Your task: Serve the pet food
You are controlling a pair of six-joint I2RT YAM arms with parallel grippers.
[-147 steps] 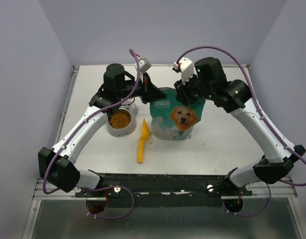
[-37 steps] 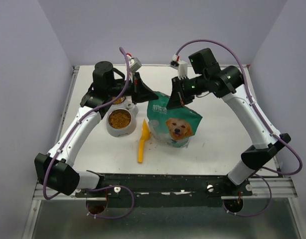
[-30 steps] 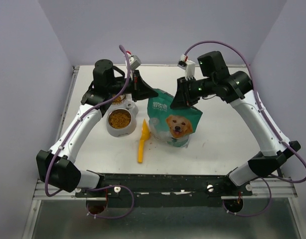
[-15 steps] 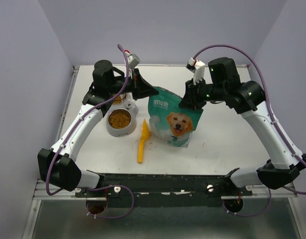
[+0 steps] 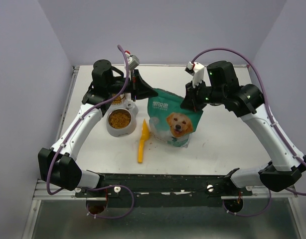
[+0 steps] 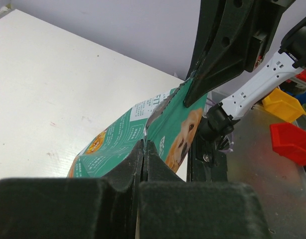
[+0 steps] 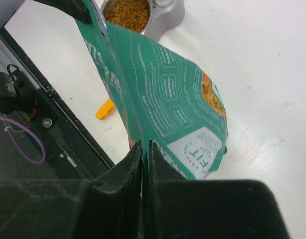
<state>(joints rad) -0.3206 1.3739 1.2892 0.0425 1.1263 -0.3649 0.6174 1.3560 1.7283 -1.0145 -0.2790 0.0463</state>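
Both arms (image 5: 76,133) have white links, black joints and purple cables (image 5: 223,49). The left gripper (image 6: 144,149) and right gripper (image 7: 143,147) are black.

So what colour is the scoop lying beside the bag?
The scoop is plain orange-yellow, with no pattern. It shows best in the top external view.

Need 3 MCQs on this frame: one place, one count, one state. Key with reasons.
1. Where does the orange plastic scoop lie?
A) on the white table, between the white bowl and the teal-and-white dog-picture bag
B) inside the bowl
C) inside the bag

2. How many grippers pinch the bag's top edge?
A) none
B) one
C) two

3. The bowl is:
A) empty
B) filled with brown kibble pellets
C) tipped over

Key: 1 A, it lies flat between them; 2 C, left gripper and right gripper each shut on a top corner; 3 B, pellets show inside.
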